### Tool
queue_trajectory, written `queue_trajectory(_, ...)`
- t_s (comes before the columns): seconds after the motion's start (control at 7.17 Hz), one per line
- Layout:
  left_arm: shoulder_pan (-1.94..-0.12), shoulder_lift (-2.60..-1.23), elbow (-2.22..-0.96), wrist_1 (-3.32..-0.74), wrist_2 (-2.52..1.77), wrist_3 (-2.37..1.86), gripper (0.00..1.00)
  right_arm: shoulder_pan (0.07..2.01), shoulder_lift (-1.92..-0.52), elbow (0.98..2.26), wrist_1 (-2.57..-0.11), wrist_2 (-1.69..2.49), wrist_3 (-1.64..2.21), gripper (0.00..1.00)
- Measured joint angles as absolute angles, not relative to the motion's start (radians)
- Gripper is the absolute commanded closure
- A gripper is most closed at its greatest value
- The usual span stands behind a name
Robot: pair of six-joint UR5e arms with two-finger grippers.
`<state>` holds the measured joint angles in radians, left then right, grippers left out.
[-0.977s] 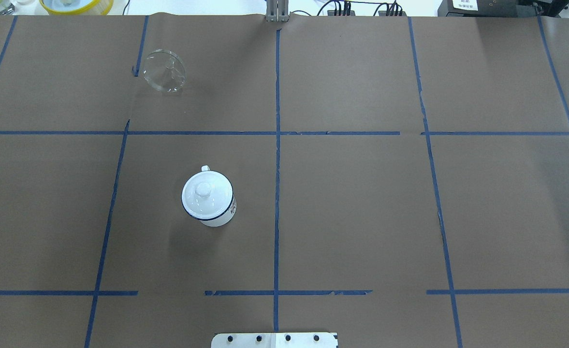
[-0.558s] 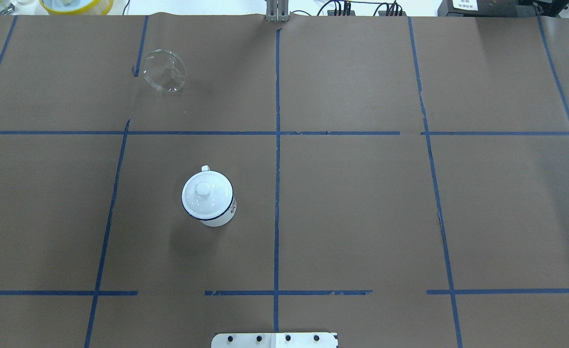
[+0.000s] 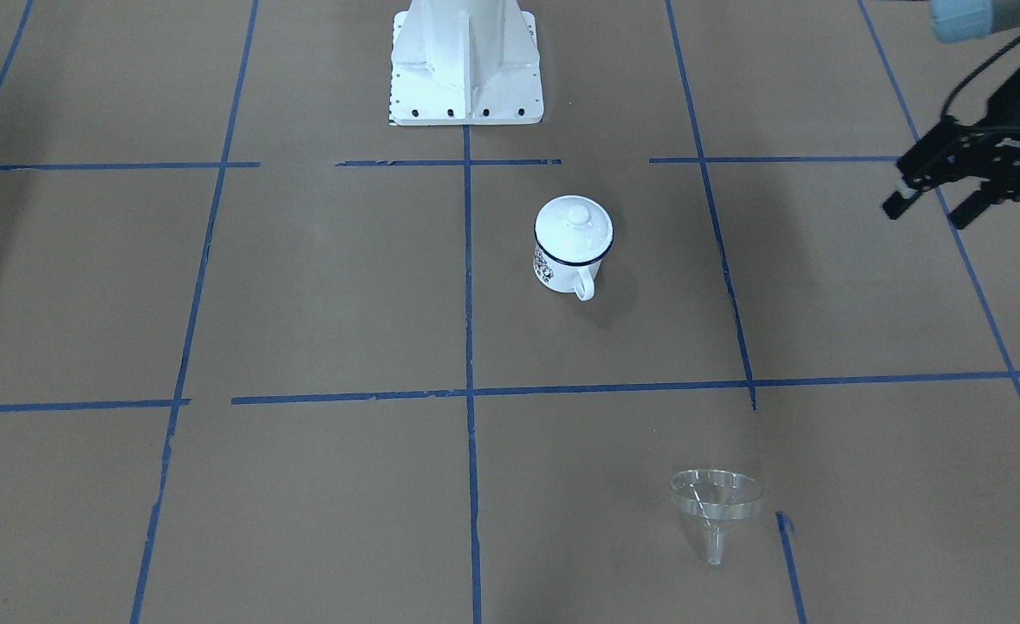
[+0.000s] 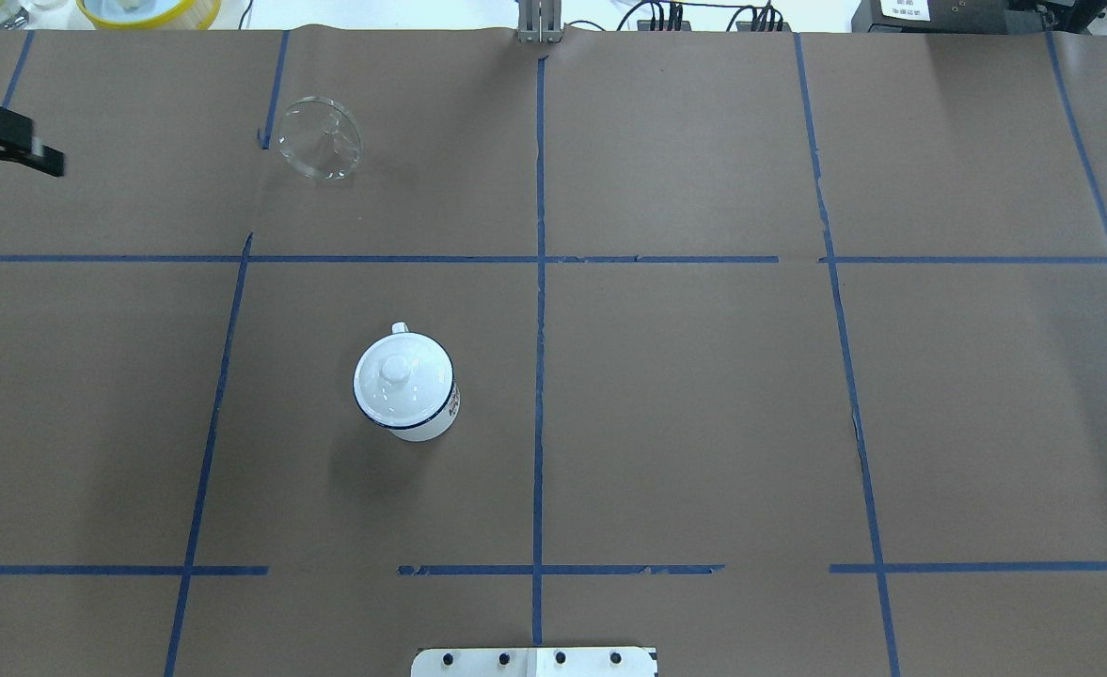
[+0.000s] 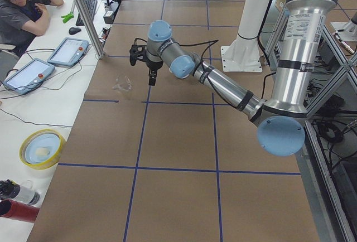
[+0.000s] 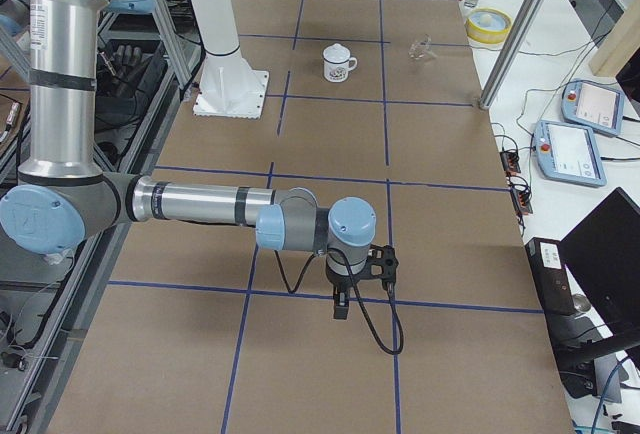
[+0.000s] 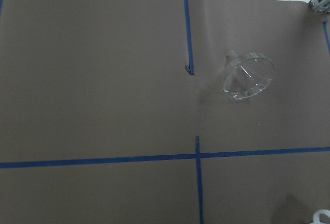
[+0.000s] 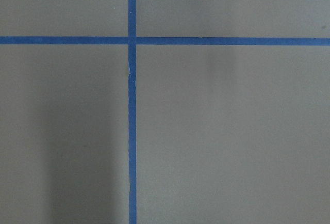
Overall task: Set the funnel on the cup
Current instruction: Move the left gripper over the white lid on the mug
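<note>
Beyond the cup point(image 3: 559, 267), on the side away from the robot and a little toward its left, the funnel point(image 3: 716, 496) lies on the desk point(image 4: 703, 404), well apart from the cup. It is clear and see-through: a wide round cone ending in a thin, short spout. It rests tipped over on its rim. Its long axis runs roughly away from the cup, with the mouth turned back toward the cup and the spout aimed at the far desk edge.

The cup stands upright, white with a dark rim and a dark print on its side. A knobbed white lid point(image 3: 574, 221) sits on it, and its handle points toward the funnel's side.

One blue tape line point(image 4: 374, 259) crosses the brown paper point(image 4: 703, 141) between cup and funnel. The funnel lies near the paper's far edge, with a short tape end just beside it.

The left pincer point(image 3: 925, 215) hovers farther to the cup's left than the funnel, with its fingers apart and holding nothing. The right pincer point(image 6: 343, 306) hangs far off on the cup's right; its fingers are apart.
</note>
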<state>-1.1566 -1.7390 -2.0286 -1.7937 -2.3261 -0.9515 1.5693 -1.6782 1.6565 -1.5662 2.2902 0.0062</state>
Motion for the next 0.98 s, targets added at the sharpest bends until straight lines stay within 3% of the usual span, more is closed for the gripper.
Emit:
queue_trajectory(0.42,-0.872,-2.015,-2.004,-1.539,-2.147,-1.257,0.00,1.569,-1.678,1.656,-1.566,2.290,0.006,0.00)
queue_trajectory(0.98,-0.660,-2.133,-1.897,-1.474,-1.967,-1.414,0.00,1.569,-1.678,1.657,-1.566,2.290,0.006,0.00)
